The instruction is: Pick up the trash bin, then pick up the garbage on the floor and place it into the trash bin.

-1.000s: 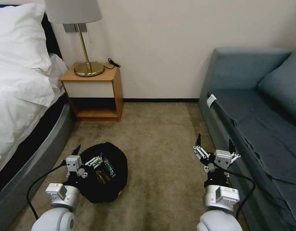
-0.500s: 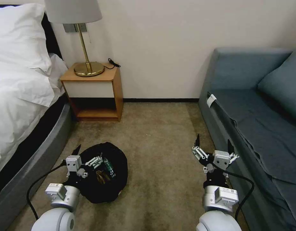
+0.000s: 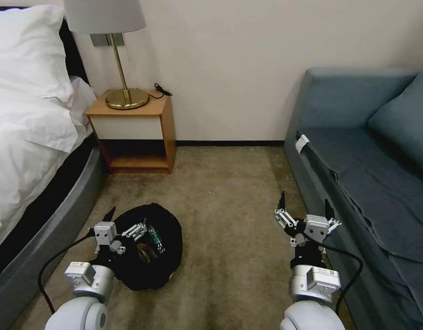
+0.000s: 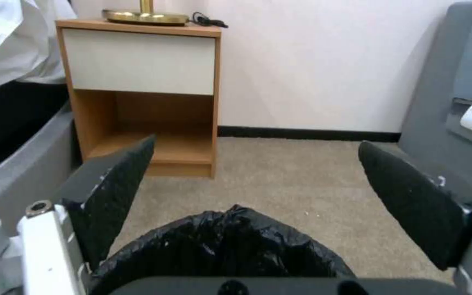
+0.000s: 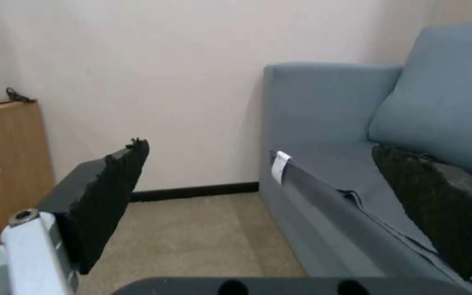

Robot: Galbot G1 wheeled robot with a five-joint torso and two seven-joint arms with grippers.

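Note:
The trash bin (image 3: 171,236), lined with a crinkled black bag, sits on the carpet at the lower left. Garbage lies inside it: a small bottle with a green label (image 3: 154,237) and a brown-yellow wrapper (image 3: 146,252). My left gripper (image 3: 127,219) hovers open over the bin's near left rim. In the left wrist view the bag's rim (image 4: 225,241) bulges up below and between the spread fingers of the left gripper (image 4: 255,180). My right gripper (image 3: 305,204) stands open and empty over bare carpet beside the sofa. The right wrist view also shows the right gripper (image 5: 268,192) empty.
A bed (image 3: 28,137) with a grey base runs along the left. A wooden nightstand (image 3: 133,133) with a brass lamp (image 3: 124,68) stands against the far wall. A grey-blue sofa (image 3: 376,174) lines the right. Bare carpet (image 3: 225,192) lies between them.
The right gripper has stayed where it was. The left gripper and the trash bin have stayed where they were.

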